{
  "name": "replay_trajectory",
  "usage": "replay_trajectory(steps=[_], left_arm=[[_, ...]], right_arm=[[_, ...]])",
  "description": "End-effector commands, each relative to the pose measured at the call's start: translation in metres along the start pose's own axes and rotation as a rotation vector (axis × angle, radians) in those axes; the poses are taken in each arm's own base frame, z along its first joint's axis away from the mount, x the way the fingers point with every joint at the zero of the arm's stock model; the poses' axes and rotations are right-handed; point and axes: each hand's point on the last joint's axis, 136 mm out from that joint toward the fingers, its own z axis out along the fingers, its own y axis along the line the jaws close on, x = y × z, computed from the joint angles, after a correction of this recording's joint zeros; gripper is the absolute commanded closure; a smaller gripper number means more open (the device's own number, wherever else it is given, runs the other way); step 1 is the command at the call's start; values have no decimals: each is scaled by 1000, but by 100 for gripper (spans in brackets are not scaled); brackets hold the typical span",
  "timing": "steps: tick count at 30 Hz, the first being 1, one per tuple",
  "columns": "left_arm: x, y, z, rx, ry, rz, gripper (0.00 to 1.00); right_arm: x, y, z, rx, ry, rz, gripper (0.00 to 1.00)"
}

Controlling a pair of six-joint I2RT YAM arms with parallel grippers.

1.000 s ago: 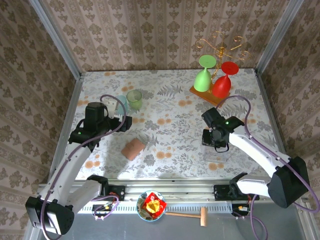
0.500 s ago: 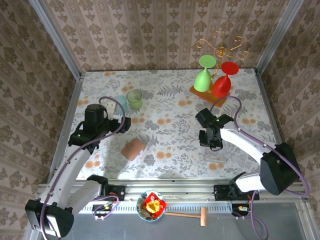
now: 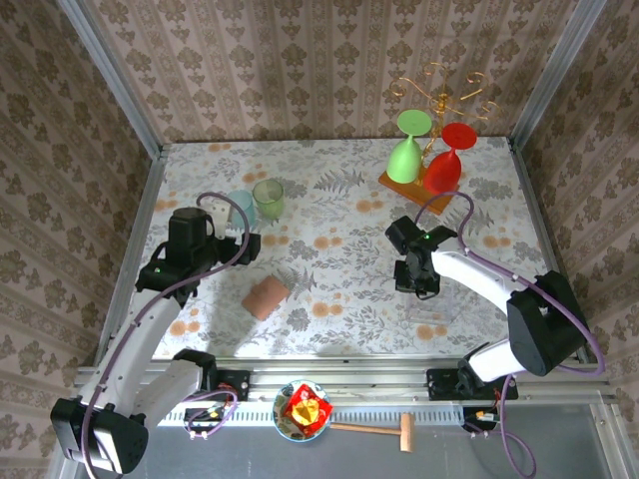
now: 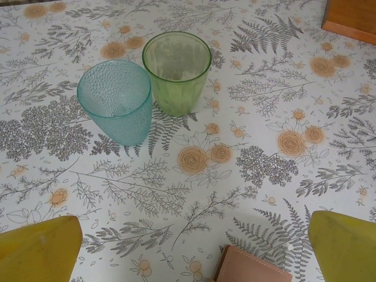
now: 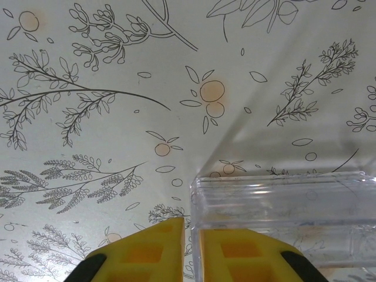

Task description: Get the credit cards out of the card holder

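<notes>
- Card holder (image 3: 266,297): salmon-brown, folded shut, lying flat on the tabletop (image 3: 339,215), left of centre and towards the near edge; its stitched far edge (image 4: 252,267) sits at the bottom of the left wrist view
- Credit cards: judged to be tucked inside the folded holder
- Left gripper (image 3: 250,242): above the tabletop just far-left of the holder; jaws spread wide, yellow fingertips (image 4: 38,249) well apart, holding nothing
- Right gripper (image 3: 417,282): right of centre, well apart from the holder; jaws drawn almost together with only a thin slit, closing on the side wall of a clear plastic box (image 5: 282,217)
- Handling, holder: likely light, soft and pliable, and it may slide on the smooth printed cloth; best pinned or pinched at one cover near the fold while the other cover is lifted open
- Handling, cards: likely thin, stiff and slick, snug in their pockets; take each by its exposed edge and draw it straight along the pocket
- Also present: blue cup (image 4: 117,108) and green cup (image 4: 176,70) side by side, far of the holder; wooden glass stand (image 3: 414,188) at far right
</notes>
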Motion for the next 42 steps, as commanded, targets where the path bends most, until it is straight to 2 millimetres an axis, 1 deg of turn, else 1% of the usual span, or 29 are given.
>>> replay_trajectory(steps=[1, 6, 13, 16, 19, 21, 25, 27, 32, 38, 42], left_arm=[[2, 3, 3, -6, 0, -8, 0], [3, 4, 6, -6, 6, -17, 0], [5, 5, 8, -8, 11, -20, 0], [5, 5, 8, -6, 11, -19, 0], [4, 5, 8, -5, 10, -20, 0], [4, 4, 8, 0, 10, -19, 0], [4, 3, 8, 7, 11, -21, 0], [4, 2, 8, 11, 9, -23, 0], [3, 0, 7, 22, 4, -30, 1], [3, -1, 6, 30, 2, -30, 0], [2, -2, 6, 33, 0, -32, 0]], right_arm=[[-6, 1, -1, 18, -27, 0, 86], [-6, 1, -2, 20, -28, -1, 89], [-11, 3, -12, 32, -49, -12, 93], [-17, 8, -18, 30, -65, -18, 96], [-24, 18, -23, 18, -78, -27, 97], [-29, 28, -26, 15, -82, -41, 99], [-43, 56, -33, 7, -98, -83, 99], [-52, 73, -36, 0, -105, -101, 99], [-79, 121, -42, -10, -129, -156, 99], [-103, 176, -38, -20, -130, -216, 99], [-118, 198, -33, -18, -128, -237, 99]])
